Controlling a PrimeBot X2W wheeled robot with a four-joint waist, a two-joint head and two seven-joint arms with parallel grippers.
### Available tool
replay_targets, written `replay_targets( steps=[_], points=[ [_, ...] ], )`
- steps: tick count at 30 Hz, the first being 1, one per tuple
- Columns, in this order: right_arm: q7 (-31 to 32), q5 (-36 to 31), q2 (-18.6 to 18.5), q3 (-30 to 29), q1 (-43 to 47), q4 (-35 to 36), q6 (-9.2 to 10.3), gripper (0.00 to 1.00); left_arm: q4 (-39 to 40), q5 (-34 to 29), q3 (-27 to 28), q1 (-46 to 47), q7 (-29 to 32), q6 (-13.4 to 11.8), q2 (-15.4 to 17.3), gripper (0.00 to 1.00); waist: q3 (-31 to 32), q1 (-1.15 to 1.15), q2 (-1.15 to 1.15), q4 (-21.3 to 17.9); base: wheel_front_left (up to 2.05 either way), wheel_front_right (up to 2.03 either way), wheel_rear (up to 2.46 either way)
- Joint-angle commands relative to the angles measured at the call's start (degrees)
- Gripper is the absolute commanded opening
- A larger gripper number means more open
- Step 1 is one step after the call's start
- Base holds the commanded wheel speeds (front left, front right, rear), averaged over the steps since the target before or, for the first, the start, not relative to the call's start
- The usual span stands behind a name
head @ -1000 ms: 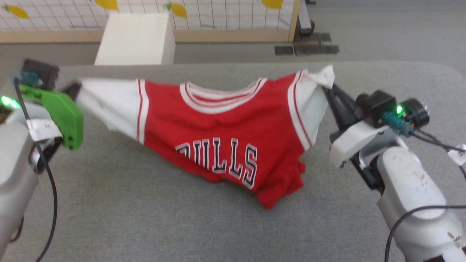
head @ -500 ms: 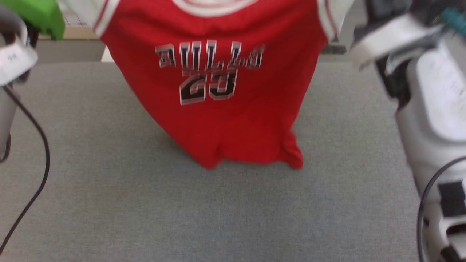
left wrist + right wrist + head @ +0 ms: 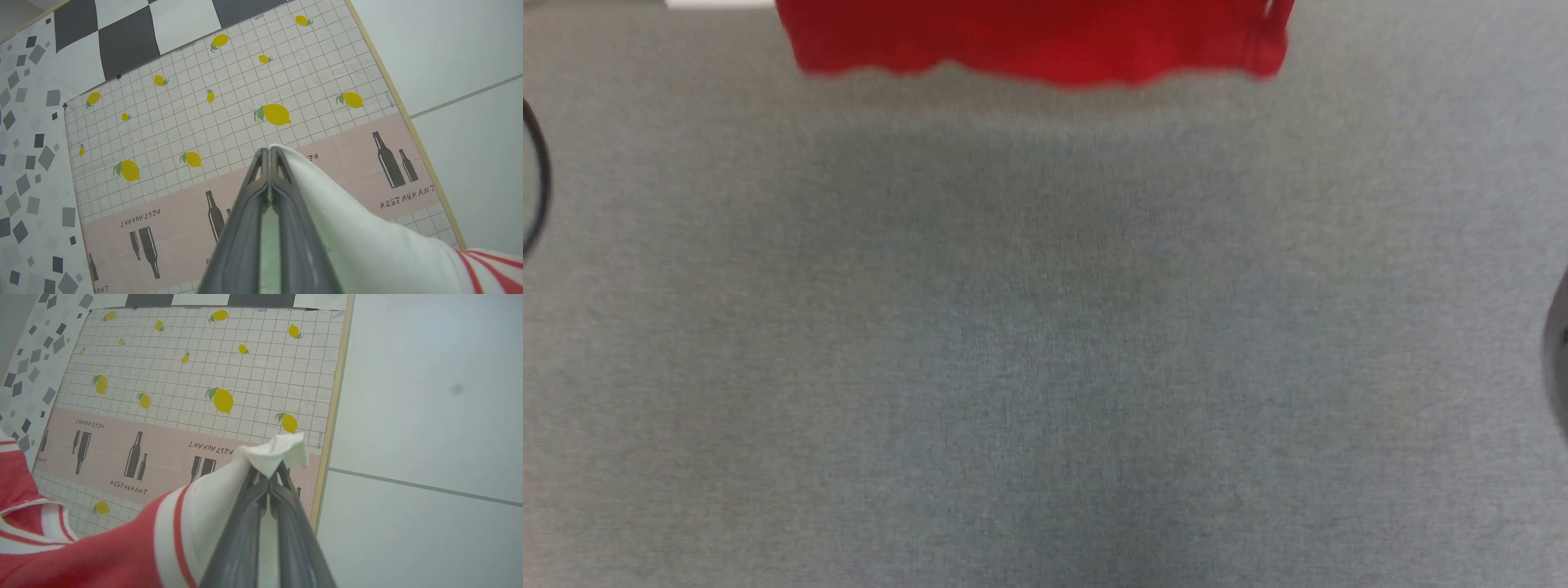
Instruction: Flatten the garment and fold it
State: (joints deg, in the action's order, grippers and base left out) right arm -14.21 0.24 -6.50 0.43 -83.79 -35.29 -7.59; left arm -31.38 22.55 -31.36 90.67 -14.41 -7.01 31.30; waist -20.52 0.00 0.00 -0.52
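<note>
The garment (image 3: 1029,41) hangs in the air over the far part of the grey table (image 3: 1045,343), held by both sleeves. A second ago it sagged between the grippers, lower over the table. Half a second ago its lettering and number faced the head camera. That camera has since tipped down, and only the lowest red strip shows at the top of its view, the hem slightly wavy, with a soft shadow on the table below. The hem runs side to side and the shirt hangs hem-down, stretched between the arms. The left gripper (image 3: 269,153) is pinched tight on the edge of one white sleeve. The right gripper (image 3: 268,477) is likewise closed on the other, a puff of white cloth poking past its tips, red-and-white trim beside it. Behind both stands a lemon-print panel (image 3: 229,102).
</note>
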Motion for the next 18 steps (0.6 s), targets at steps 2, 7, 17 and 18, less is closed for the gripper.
replay_targets(
  steps=[2, 7, 17, 18],
  points=[
    [-0.6, -1.3, 0.1, -0.8, -4.1, -0.6, 0.10, 0.00, -0.4, -0.7, 1.3, 3.2, -0.5, -0.9, -0.5, 0.00, -8.9, 0.00, 0.00, -0.4, 0.00, 0.00, 0.00],
    [-0.8, -3.0, 0.5, -2.0, -9.4, 0.0, 0.10, 0.00, 1.5, -0.9, 5.0, 6.3, -0.6, -1.2, -0.3, 0.00, -12.8, 0.00, 0.00, -0.8, 0.00, 0.00, 0.00],
    [-0.8, -4.6, 0.2, -1.6, -5.2, 1.5, 0.10, 0.00, 7.8, -2.8, 9.6, -3.6, -0.6, -3.3, -0.3, 0.00, -14.8, 0.00, 0.00, -0.1, 0.00, 0.00, 0.00],
    [-0.8, -4.5, 0.4, -1.7, -3.7, 1.6, 0.10, 0.00, 8.5, -3.1, 10.0, -5.6, -0.6, -3.6, -0.4, 0.00, -14.4, 0.00, 0.00, -0.1, 0.00, 0.00, 0.00]
  ],
)
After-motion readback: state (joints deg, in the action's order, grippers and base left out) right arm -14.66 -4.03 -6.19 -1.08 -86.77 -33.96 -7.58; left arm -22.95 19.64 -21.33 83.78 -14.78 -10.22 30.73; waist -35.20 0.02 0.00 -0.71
